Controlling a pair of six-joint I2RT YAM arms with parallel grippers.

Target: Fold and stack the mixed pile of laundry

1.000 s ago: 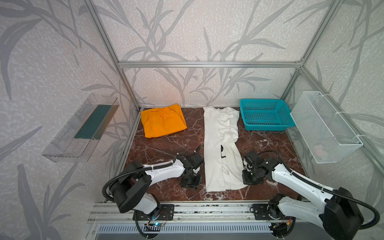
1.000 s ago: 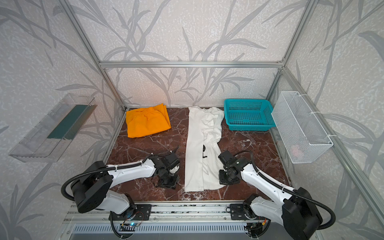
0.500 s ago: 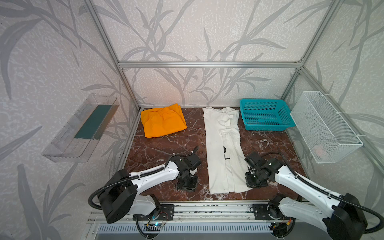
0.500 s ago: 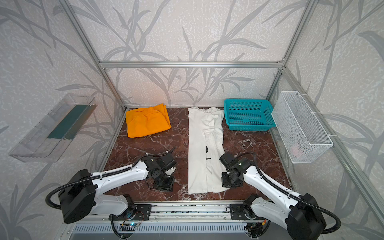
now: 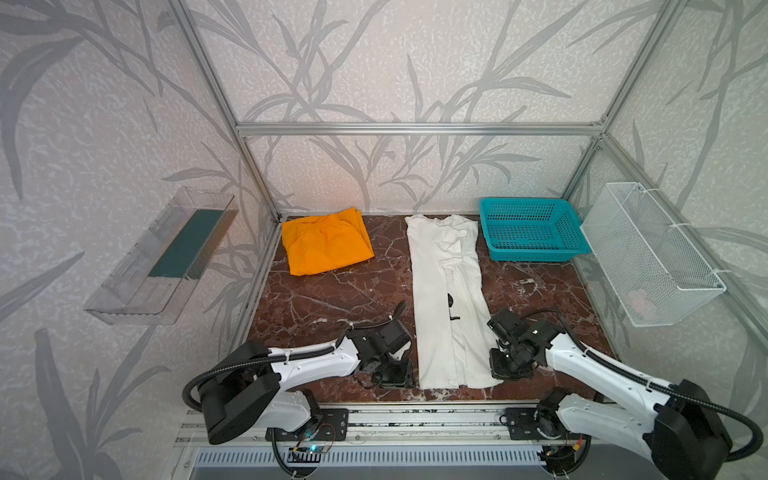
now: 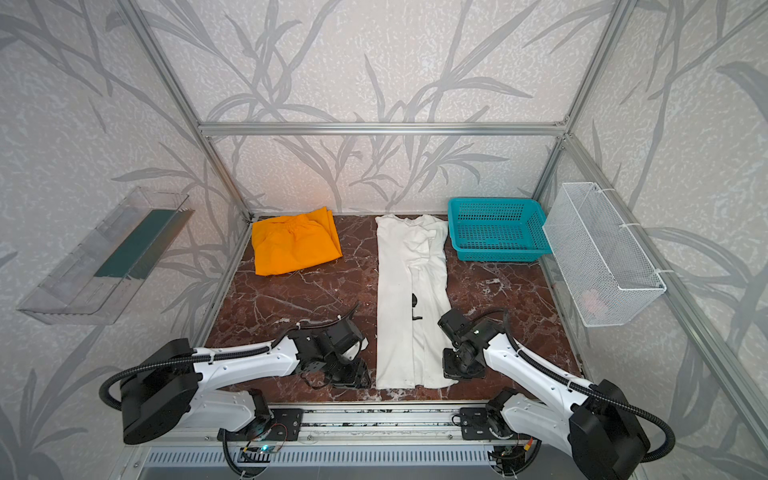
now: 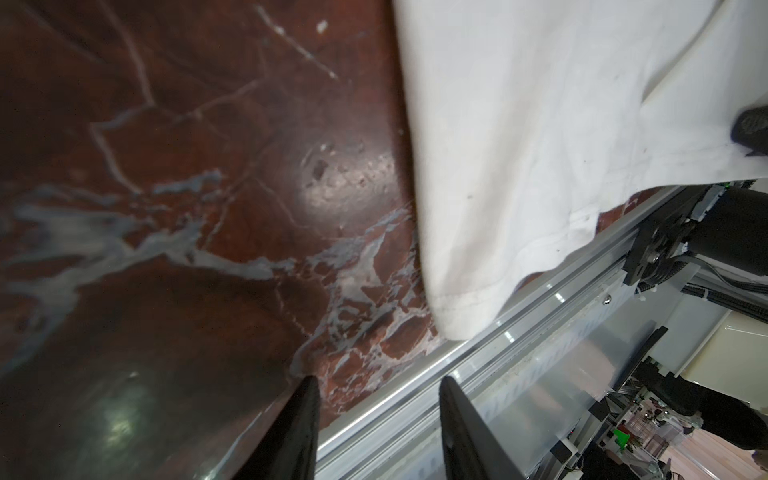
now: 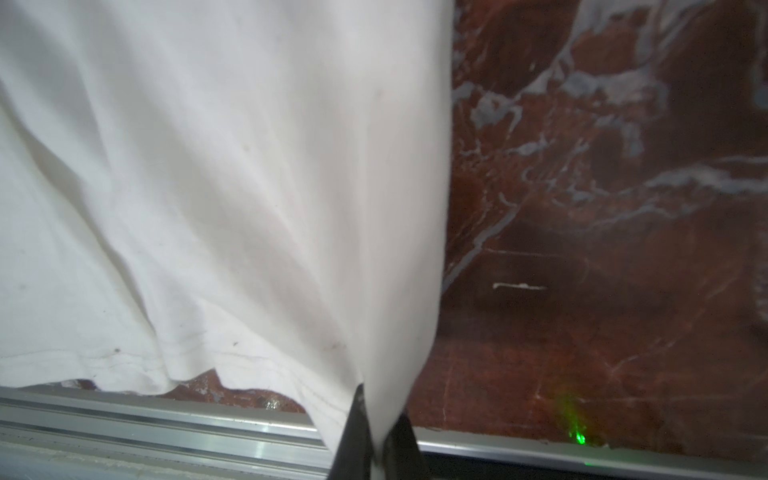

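Left tool (image 7: 378, 380) has parted and now sits clear of the white shirt (image 5: 440, 316) hem.
Right tool (image 8: 376, 419) is clamped on the near hem corner; the shirt lies lengthwise as a strip mid-desk (image 5: 332, 299), with the orange trousers (image 5: 326, 245) folded at the far left corner.

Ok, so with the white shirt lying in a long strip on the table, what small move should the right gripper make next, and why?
Probably open the right gripper and let go of the shirt. It lies flat in a long strip by the near edge of the table, and the left gripper stands open beside it, holding nothing.
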